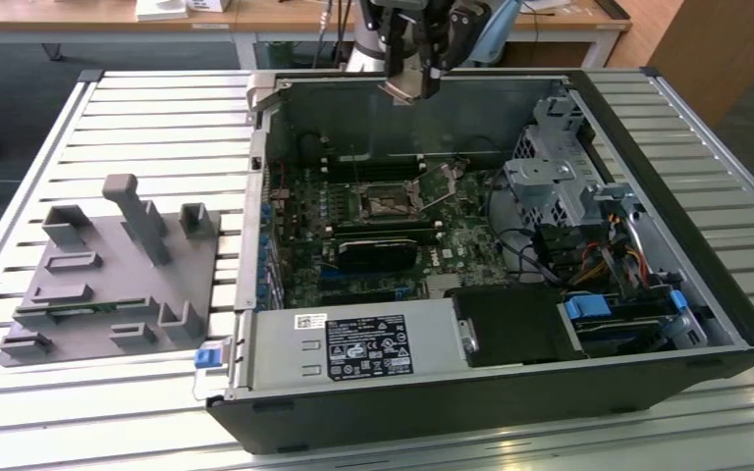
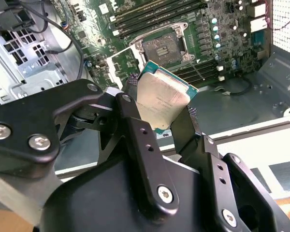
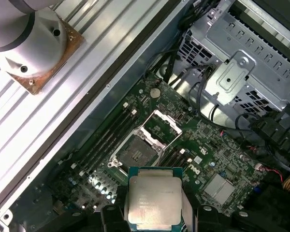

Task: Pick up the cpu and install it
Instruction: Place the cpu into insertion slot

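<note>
The jaws are clenched on opposite edges of the cpu (image 2: 162,96), holding it tilted in the air over the open computer case (image 1: 456,422), above the motherboard (image 3: 217,159), near its uncovered socket (image 3: 135,153).

CPU (image 2: 162,99) is clamped, tilted, in the black gripper (image 2: 159,108) at frame ctr; open socket (image 2: 163,47) on mobo (image 2: 113,65) is seen beyond, apart.

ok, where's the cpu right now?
In both wrist views the cpu is clamped in the gripper, in the air above the motherboard, not yet in the empty socket.
</note>
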